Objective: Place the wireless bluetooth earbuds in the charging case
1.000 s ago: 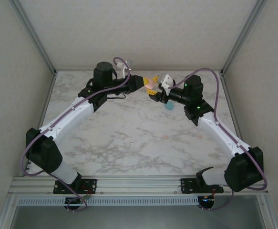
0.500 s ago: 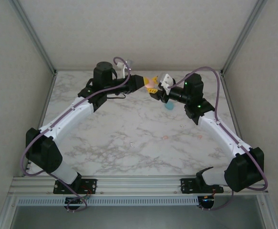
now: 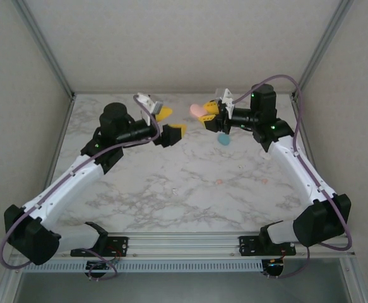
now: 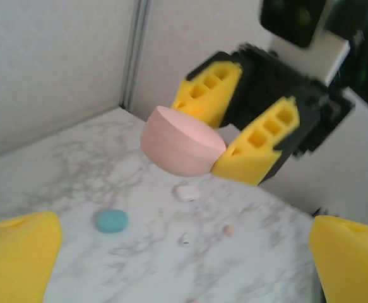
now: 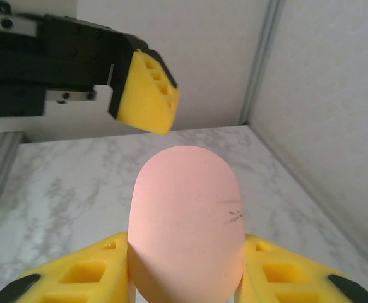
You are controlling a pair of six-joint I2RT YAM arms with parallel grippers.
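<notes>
White-grey marble-pattern worktop (image 3: 171, 189). Plain off-white panel walls (image 3: 171, 44) on three sides. Aluminium corner posts (image 3: 45, 47). Metal rail (image 3: 184, 241) along near edge. Even light.

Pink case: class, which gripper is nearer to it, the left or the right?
Right. The right gripper is shut on the pink case, holding it clear of the table. The left gripper is open and apart from the case, facing it from the left in the top view.

Charging case (image 4: 180, 142) is showing plain pale pink w/ a faint dark scuff. R gripper (image 4: 204, 139) & L gripper (image 3: 170, 123) are showing bright yellow tips on blk bodies. Table (image 3: 171, 183) is showing white marble, grey veins. Oval piece (image 4: 112, 221) is showing teal, earbud (image 4: 228, 230) pale pink, cable (image 3: 275, 77) purple.
</notes>
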